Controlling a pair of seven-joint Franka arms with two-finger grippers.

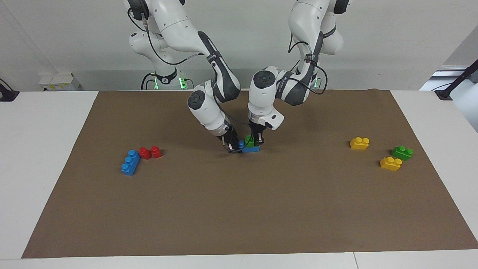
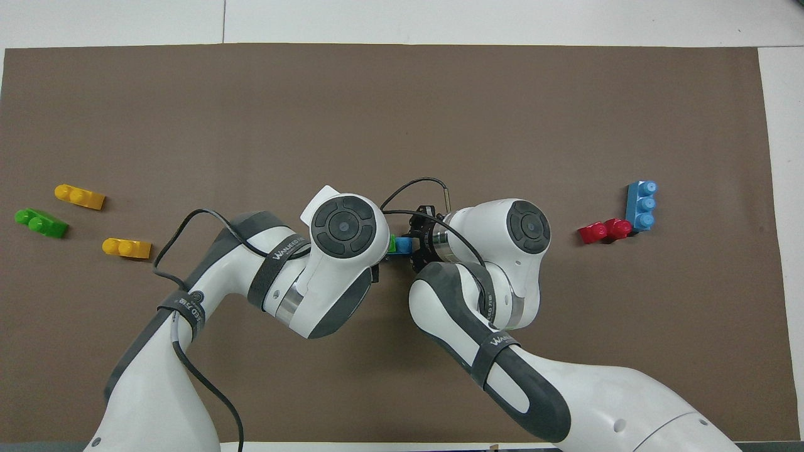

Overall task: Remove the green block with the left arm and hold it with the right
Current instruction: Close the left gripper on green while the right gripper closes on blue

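At the middle of the brown mat (image 1: 239, 209) on the bench, the green block (image 1: 249, 141) is seen seated on a blue brick (image 1: 251, 148). The block is gripped by the closed fingers of the left gripper (image 1: 258, 141), while the brick's end is clamped by the right gripper (image 1: 234, 147).
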